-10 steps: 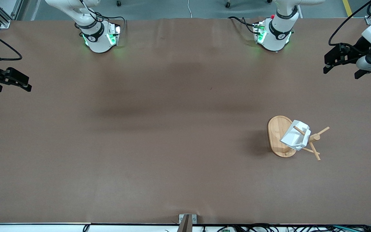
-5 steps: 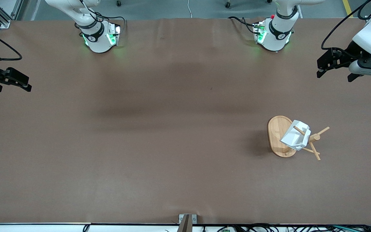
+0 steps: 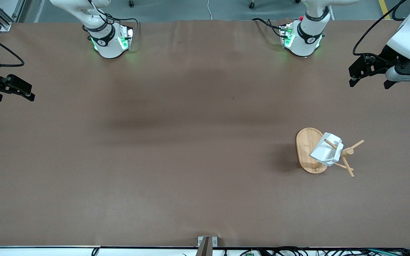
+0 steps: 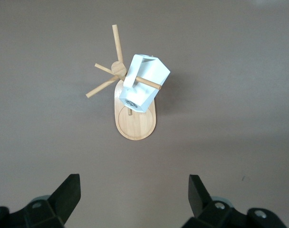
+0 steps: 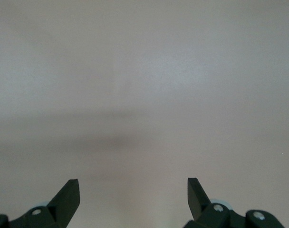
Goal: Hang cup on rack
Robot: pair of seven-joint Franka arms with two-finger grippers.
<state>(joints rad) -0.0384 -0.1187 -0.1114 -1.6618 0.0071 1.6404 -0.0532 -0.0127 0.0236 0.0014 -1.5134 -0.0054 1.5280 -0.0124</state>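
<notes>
Left pincer (image 4: 134,192) spread wide and empty, fingertips (image 4: 71,187) framing bare brown tabletop (image 4: 230,95), well apart from the rack (image 4: 135,124), whose oval base sits flat while the white cup (image 4: 145,82) hangs tilted, one peg through its handle.

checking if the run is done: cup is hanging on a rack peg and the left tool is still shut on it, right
Not quite. The cup does hang on a peg of the rack, but the left tool is open and holds nothing, up over the table's edge at the left arm's end. The left wrist view shows its fingers spread, well clear of the cup. The right tool waits, open too.
</notes>
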